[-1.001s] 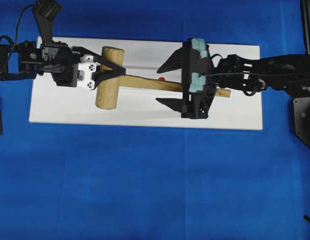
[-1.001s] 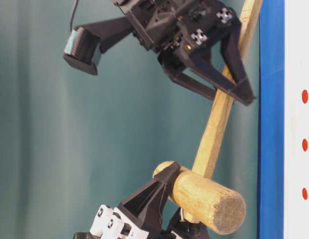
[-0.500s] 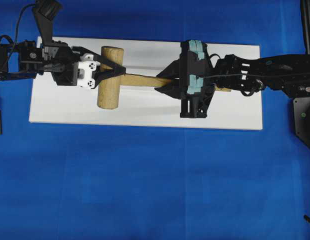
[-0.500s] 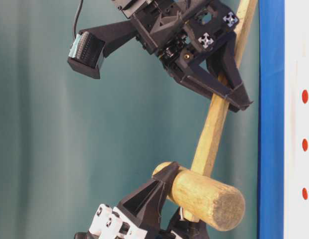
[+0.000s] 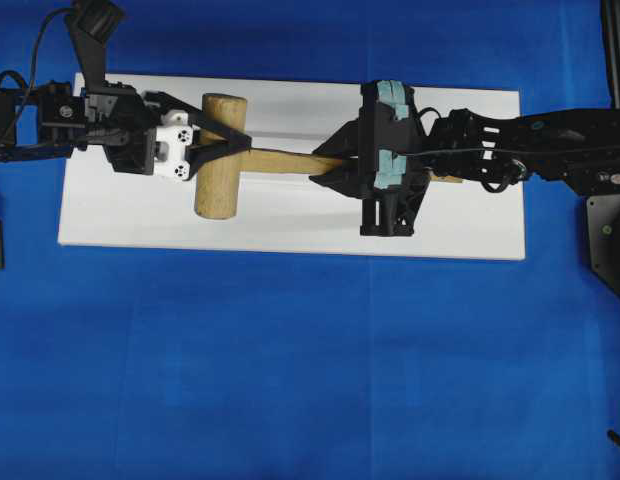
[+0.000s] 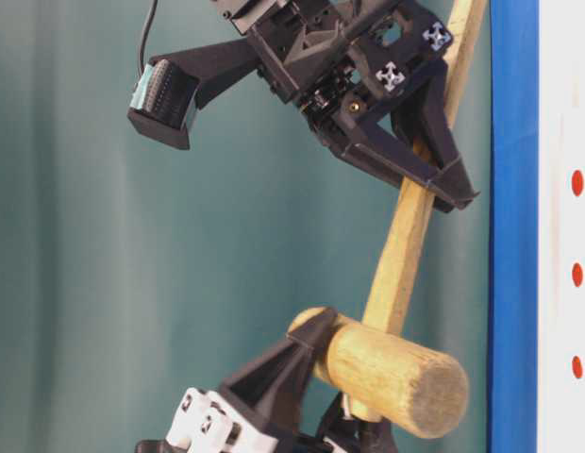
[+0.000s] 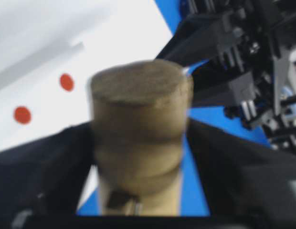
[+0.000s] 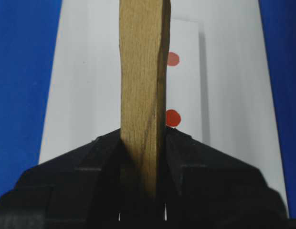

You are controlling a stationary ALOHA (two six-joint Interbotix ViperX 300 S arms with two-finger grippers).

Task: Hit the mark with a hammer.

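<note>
— Fingers first: what did we have on the right gripper (image 5: 328,170)?

— We saw it clamped flat on the hammer (image 5: 222,155), both jaws pressed against the wide faces of the handle, partway along its length. In the right wrist view the wood ran straight out from between the pads, away from the palm.

— And the left gripper (image 6: 316,377)?

— We read its jaws as standing around the hammer's thick head, one on each side; whether they pressed the wood or stood just off it we could not tell.

— So where did the tool lie overall?

— We had it lifted above the white board (image 5: 130,215), its long axis running across the board from the head at the left to the handle's end at the right, beyond the right gripper. The head pointed crosswise to that line.

— And the mark?

— We counted red dots (image 6: 576,182) in a row on the board, under and beside the handle. We judged that the swing would fall to the right arm, since its hold was on the handle.
</note>
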